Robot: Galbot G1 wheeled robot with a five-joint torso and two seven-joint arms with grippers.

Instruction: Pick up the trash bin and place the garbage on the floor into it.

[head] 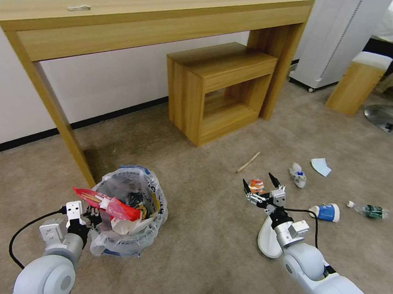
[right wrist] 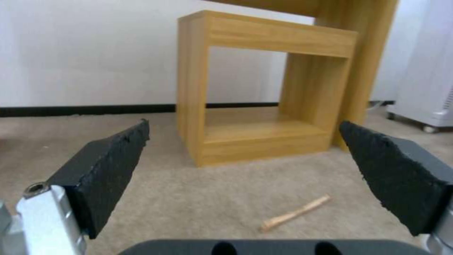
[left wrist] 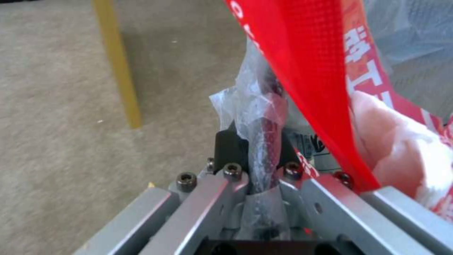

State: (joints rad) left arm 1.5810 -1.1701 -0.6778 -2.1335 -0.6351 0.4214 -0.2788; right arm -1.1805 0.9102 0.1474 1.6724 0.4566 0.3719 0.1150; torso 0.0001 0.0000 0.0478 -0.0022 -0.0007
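Carpeted floor (head: 208, 248): the left gripper (left wrist: 257, 148) pinches the rim of the bin (head: 129, 213), already stuffed with wrappers. Your right gripper (head: 261, 184), fingers (right wrist: 101, 166) spread, hovers over an orange can (head: 257, 185); straddle the can squarely before closing, and keep the bin level.

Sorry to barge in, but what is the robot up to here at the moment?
It is clearing litter off the carpet. The left gripper is shut on the rim of the trash bin, which already holds a red wrapper and other rubbish. The right gripper is open, poised above a crushed orange can. A wooden stick, paper cup, clear bottle, pale blue paper and white slipper lie on the floor.
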